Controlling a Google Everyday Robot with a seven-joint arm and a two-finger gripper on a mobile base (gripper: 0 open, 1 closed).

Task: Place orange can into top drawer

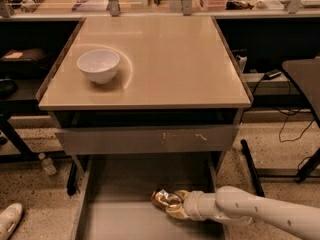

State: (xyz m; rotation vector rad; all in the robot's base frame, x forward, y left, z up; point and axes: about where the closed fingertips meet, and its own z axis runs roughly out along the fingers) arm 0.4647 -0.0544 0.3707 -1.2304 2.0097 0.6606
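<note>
One big cabinet (165, 59) fills the view, its tan top well above my work. Below it the lower drawer (125, 219) stands pulled out, with a flat grey floor and low side walls. My arm (260, 211) reaches in from the right, over the right wall. A white bowl (98, 65) sits on the cabinet top at far left, off my path.

The orange can (161, 198) is inside the drawer, right of middle, lying sideways in my pincer (171, 203), which is opening around it. I cannot tell whether it touches the floor.

Judgement: light, thin-walled, slick and already dented, so I squeezed gently across the body. It may roll once let go. The closed front panel (145, 140) above limits headroom. A shoe (9, 220) and a bottle (48, 164) lie on the ground at left, well apart.
</note>
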